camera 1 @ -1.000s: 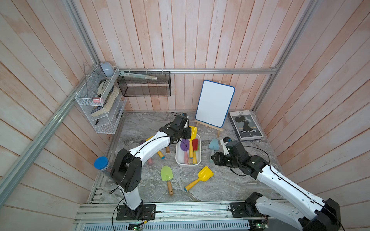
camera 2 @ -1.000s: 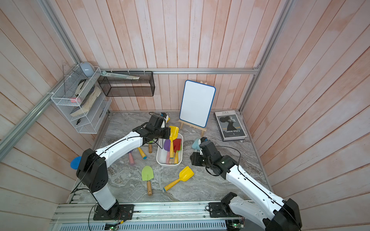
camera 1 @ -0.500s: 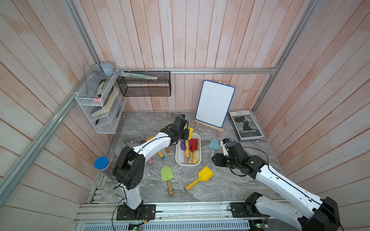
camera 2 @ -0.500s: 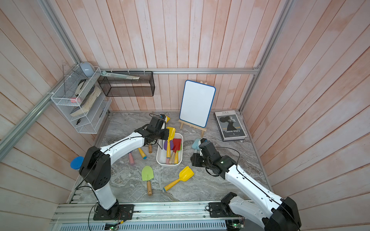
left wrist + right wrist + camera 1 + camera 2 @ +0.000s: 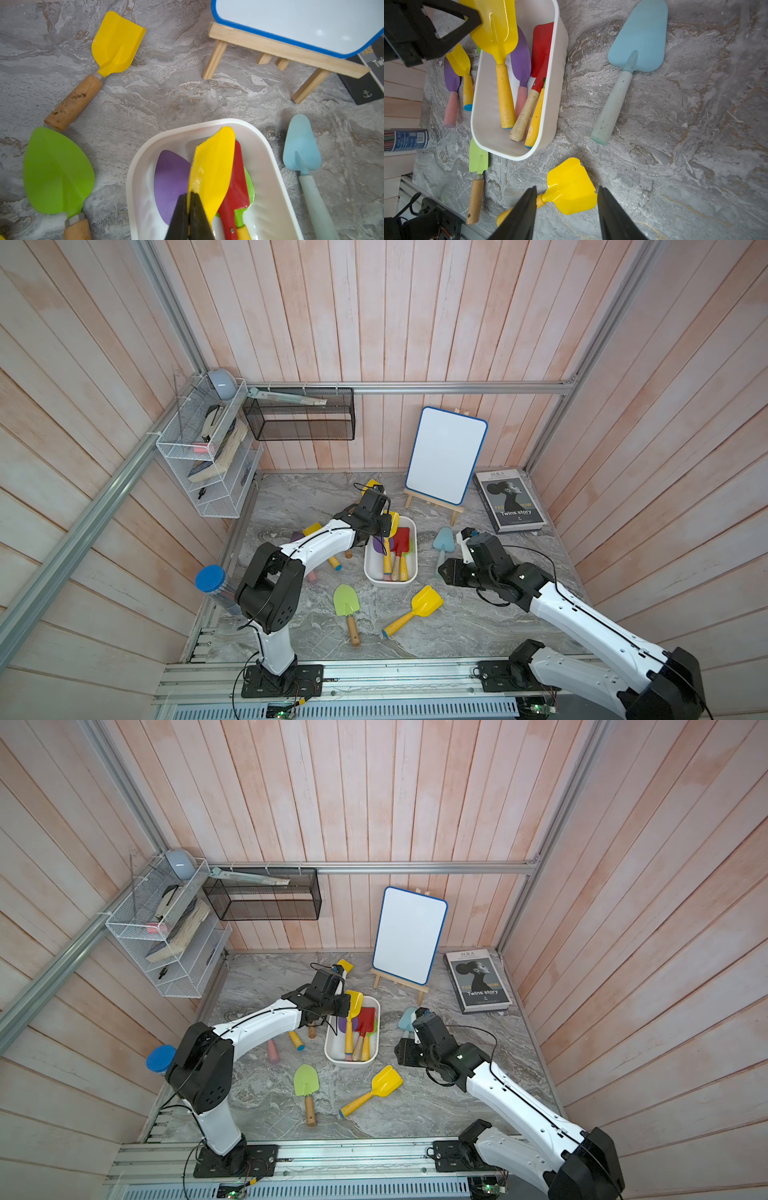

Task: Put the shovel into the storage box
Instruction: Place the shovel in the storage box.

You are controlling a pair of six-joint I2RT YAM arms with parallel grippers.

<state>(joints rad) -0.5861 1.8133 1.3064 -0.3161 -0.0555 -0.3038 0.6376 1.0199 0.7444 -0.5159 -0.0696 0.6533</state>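
Observation:
The white storage box (image 5: pixel 390 583) (image 5: pixel 351 1061) (image 5: pixel 141 166) (image 5: pixel 481 116) sits mid-table with purple, red and green shovels lying in it. My left gripper (image 5: pixel 384 526) (image 5: pixel 344 1006) (image 5: pixel 188 194) is shut on the blade edge of a yellow shovel (image 5: pixel 392 519) (image 5: pixel 354 999) (image 5: pixel 212 166) (image 5: pixel 498 27). That shovel's handle slants down inside the box. My right gripper (image 5: pixel 446 572) (image 5: pixel 400 1052) (image 5: pixel 566 187) hangs open above a square yellow shovel (image 5: pixel 426 602) (image 5: pixel 386 1081) (image 5: pixel 571 199) lying on the table. It is not touching that shovel.
A light blue trowel (image 5: pixel 444 540) (image 5: pixel 639 41) lies right of the box and a green shovel (image 5: pixel 346 601) in front. More shovels lie under the left arm. Behind stand a whiteboard easel (image 5: pixel 446 456), a book (image 5: pixel 509 499), a black mesh basket (image 5: pixel 299 418) and a wire rack (image 5: pixel 203 456).
My left gripper has come slightly lower and nearer over the box with the yellow shovel still in it. The right arm has hardly moved.

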